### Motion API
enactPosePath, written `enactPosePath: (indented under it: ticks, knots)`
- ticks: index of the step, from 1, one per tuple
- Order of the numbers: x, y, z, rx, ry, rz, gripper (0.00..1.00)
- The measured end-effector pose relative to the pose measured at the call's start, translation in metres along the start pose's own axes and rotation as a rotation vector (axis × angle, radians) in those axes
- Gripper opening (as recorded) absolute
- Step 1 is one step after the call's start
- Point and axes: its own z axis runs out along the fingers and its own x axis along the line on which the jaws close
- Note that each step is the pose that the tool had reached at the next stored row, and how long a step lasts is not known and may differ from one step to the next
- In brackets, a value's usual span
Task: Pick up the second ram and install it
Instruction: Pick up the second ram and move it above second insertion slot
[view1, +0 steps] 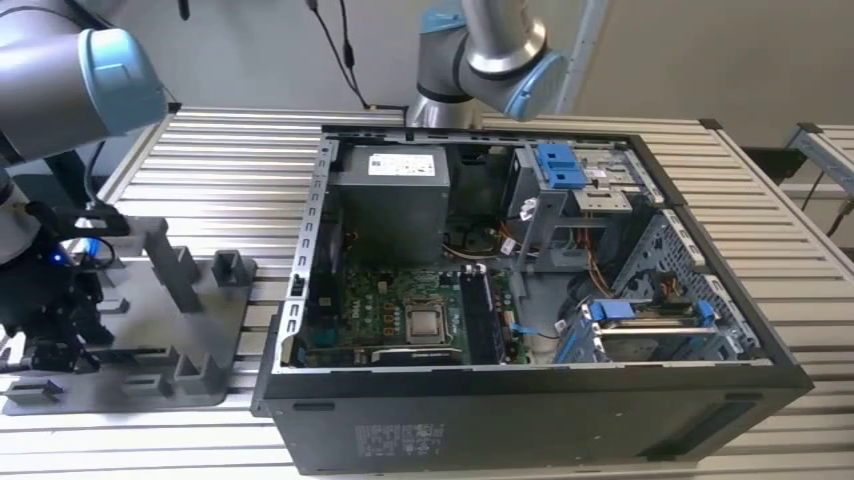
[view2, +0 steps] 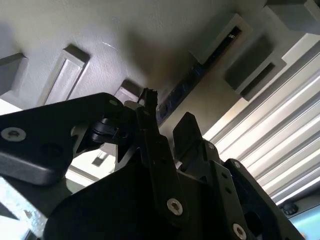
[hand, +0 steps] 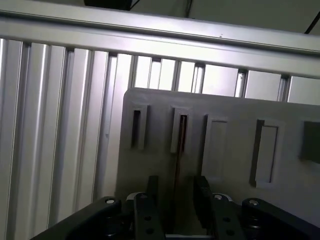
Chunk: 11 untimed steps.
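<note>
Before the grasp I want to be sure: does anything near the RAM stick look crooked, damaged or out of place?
Nothing stands out. The second ram stands straight on edge in its slot of the grey tray, with the open gripper straddling it.

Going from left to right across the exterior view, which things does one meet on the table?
Grey tray → left wall of the open computer case → green motherboard → metal drive cage with a blue clip.

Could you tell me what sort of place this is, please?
Probably a robotics lab or assembly cell: a robot arm over a slatted metal table bearing an open computer case and a grey slotted tray.
</note>
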Motion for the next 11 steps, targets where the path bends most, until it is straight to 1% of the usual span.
enactPosePath:
  ticks: [2, 6, 11]
  knots:
    - [-0.0005, 0.0003, 0.002, 0.0003, 0.0001, -0.004, 0.42]
    - [-0.0034, 0.0, 0.0026, 0.0005, 0.0, -0.005, 0.42]
    - [-0.0038, -0.0001, 0.0025, 0.0003, 0.0001, -0.005, 0.42]
